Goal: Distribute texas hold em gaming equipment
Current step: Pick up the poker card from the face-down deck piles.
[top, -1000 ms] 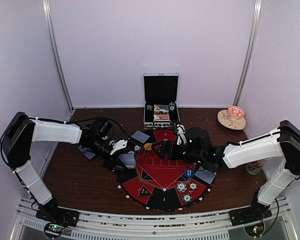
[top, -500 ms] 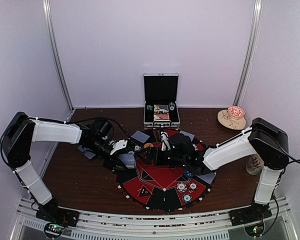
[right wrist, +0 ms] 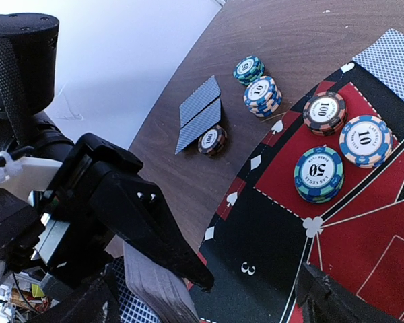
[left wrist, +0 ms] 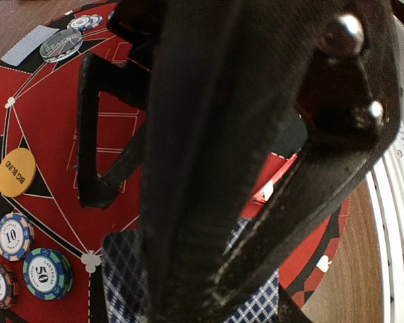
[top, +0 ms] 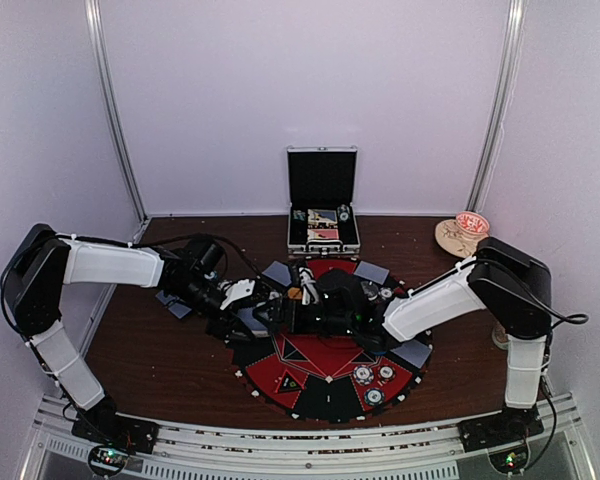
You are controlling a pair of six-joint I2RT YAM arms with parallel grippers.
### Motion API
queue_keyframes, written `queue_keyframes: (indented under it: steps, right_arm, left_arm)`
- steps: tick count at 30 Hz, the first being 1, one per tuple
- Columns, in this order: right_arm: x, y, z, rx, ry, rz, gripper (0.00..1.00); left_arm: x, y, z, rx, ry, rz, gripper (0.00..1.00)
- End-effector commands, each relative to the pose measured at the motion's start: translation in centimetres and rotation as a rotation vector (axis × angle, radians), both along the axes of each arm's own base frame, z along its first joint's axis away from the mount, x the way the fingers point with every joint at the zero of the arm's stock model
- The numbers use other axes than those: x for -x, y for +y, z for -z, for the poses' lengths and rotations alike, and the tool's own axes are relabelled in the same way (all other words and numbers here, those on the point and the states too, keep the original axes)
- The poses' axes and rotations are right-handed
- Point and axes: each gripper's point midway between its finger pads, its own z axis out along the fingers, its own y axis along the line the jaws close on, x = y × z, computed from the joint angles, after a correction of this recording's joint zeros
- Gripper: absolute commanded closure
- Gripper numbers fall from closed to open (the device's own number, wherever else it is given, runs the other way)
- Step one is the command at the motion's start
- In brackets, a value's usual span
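Note:
My left gripper (top: 248,305) is shut on a deck of blue-checked playing cards (left wrist: 121,276) over the left edge of the red and black poker mat (top: 325,350). The same deck (right wrist: 155,289) shows edge-on in the right wrist view, under the left fingers (right wrist: 148,222). My right gripper (top: 277,313) has reached across the mat and stands open right beside the deck, nothing between its fingers (right wrist: 330,303). Chips marked 50 (right wrist: 318,173), 10 (right wrist: 365,140) and 100 (right wrist: 324,111) lie on the mat. An orange big-blind disc (left wrist: 15,173) lies near them.
Two chip stacks (right wrist: 262,94), a dark chip (right wrist: 211,140) and face-down cards (right wrist: 198,111) lie on the wood left of the mat. More chips (top: 363,374) sit at the mat's near edge. An open metal case (top: 323,215) stands behind; a tan dish (top: 464,237) at back right.
The right arm has swung left across the mat, its open gripper coming up beside the left gripper and the deck. The left arm has stayed still.

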Motion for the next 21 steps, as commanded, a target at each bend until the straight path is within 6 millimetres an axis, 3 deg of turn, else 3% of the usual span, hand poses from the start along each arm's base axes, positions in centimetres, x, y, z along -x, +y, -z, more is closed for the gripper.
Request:
queue_keyframes:
  steps: [1, 11, 21]
  right_arm:
    - [0.1, 1.2, 0.0, -0.005, 0.003, -0.020, 0.09]
    - [-1.6, 0.9, 2.3, 0.106, 0.001, 0.053, 0.26]
    - [-2.3, -2.0, 2.4, 0.181, -0.027, 0.130, 0.47]
  left_arm:
    - [0.1, -0.5, -1.3, 0.046, -0.027, 0.025, 0.55]
    - [0.1, -0.5, -1.4, 0.046, -0.027, 0.025, 0.55]
    - [0.2, -0.5, -1.4, 0.047, -0.025, 0.026, 0.55]
